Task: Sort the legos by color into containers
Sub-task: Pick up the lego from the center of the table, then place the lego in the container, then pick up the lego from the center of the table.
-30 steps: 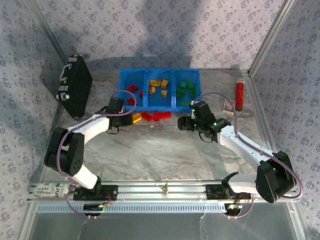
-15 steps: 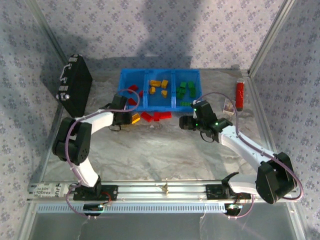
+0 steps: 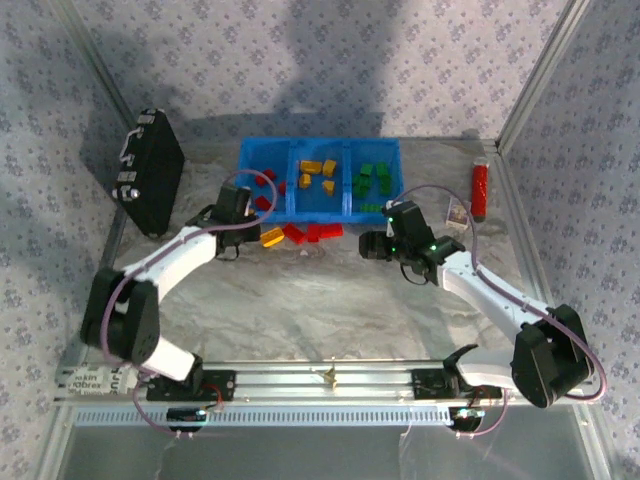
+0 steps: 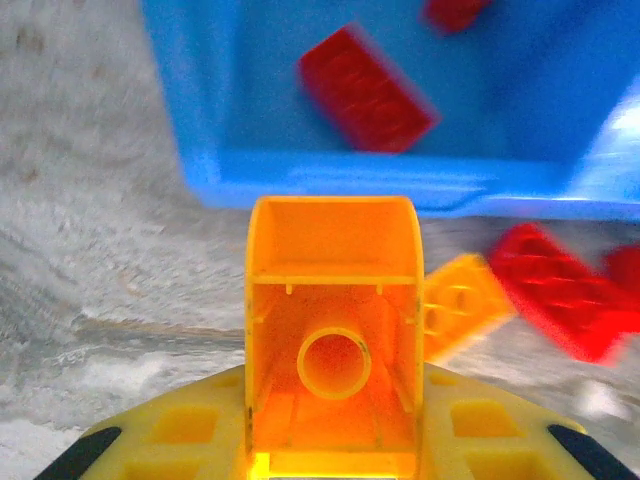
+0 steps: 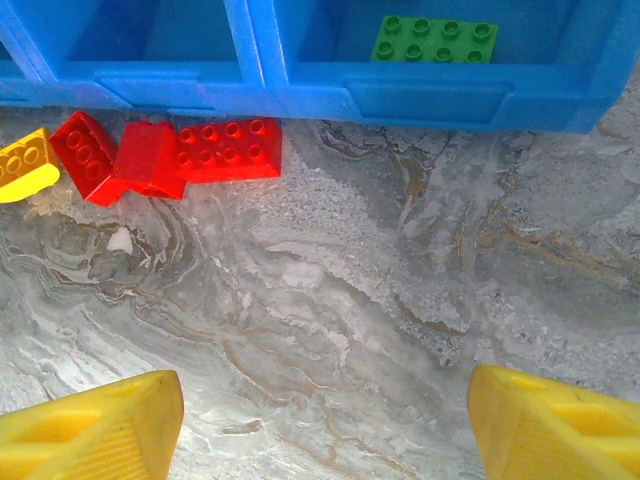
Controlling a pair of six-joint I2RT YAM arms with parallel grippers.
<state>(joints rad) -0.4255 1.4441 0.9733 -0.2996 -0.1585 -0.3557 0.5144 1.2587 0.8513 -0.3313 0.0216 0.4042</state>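
by the blue tray (image 4: 196, 110), left end effector (image 4: 333, 432) clamps an orange, hollow-bottomed lego (image 4: 333, 290).

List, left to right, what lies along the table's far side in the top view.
Black hard case with metal latches → bright blue plastic tray holding red legos, yellow-orange legos, green legos → red cylindrical tube.

A grey marbled bench (image 3: 300, 300) sits between pale lilac flower-patterned walls (image 3: 420, 60), with slanted silver metal posts (image 3: 540, 72) rising at its far corners.
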